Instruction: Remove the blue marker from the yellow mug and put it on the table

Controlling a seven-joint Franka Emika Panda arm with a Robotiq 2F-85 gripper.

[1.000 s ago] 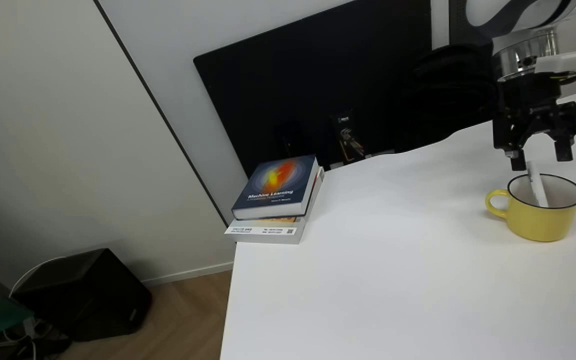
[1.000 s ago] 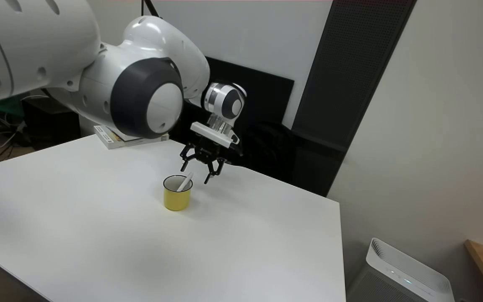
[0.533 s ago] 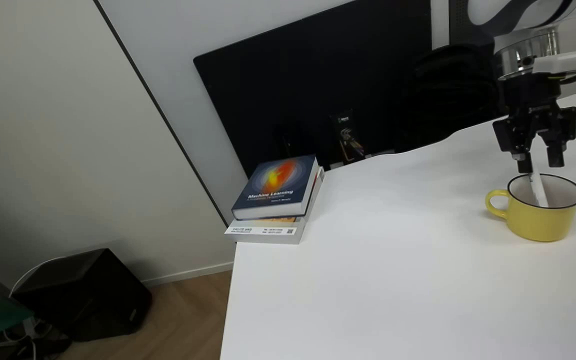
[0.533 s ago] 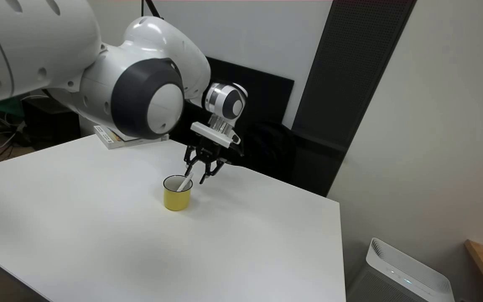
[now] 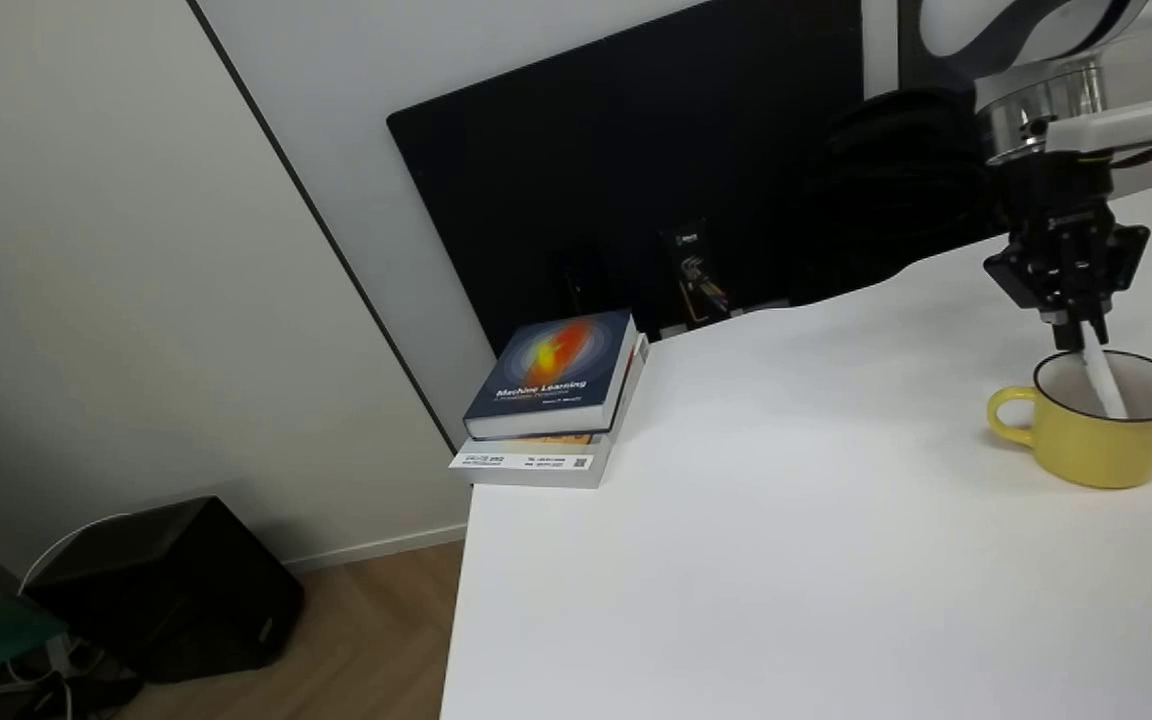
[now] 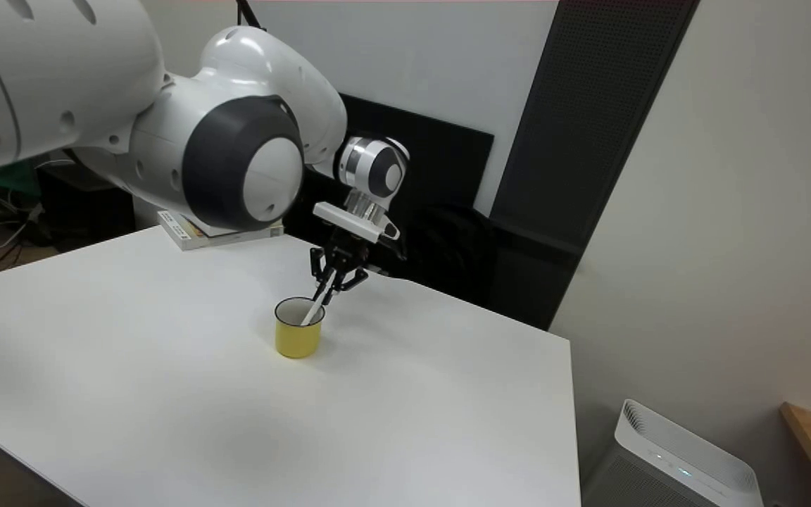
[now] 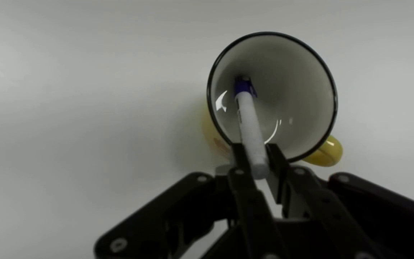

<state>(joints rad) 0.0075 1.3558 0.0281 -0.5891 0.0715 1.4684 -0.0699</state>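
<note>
The yellow mug (image 5: 1101, 455) stands upright on the white table (image 5: 786, 580), its handle to the left in this exterior view. Leaning inside it is the blue marker (image 7: 251, 124), a white barrel with its blue cap end down in the mug. Its upper end sticks out above the rim. My gripper (image 7: 254, 151) is shut on that upper end, one finger on each side of the barrel. In both exterior views the gripper (image 5: 1086, 335) hangs just above the rim of the mug (image 6: 297, 343), fingers pointing down.
Two stacked books (image 5: 551, 400) lie at a table corner. A black panel (image 5: 636, 170) and a dark bag (image 5: 896, 190) are behind the table's back edge. A white appliance (image 6: 680, 458) stands on the floor beside the table.
The fingers have come together on the marker's upper end. Mug and marker have shifted slightly, to the right and a little down in an exterior view.
</note>
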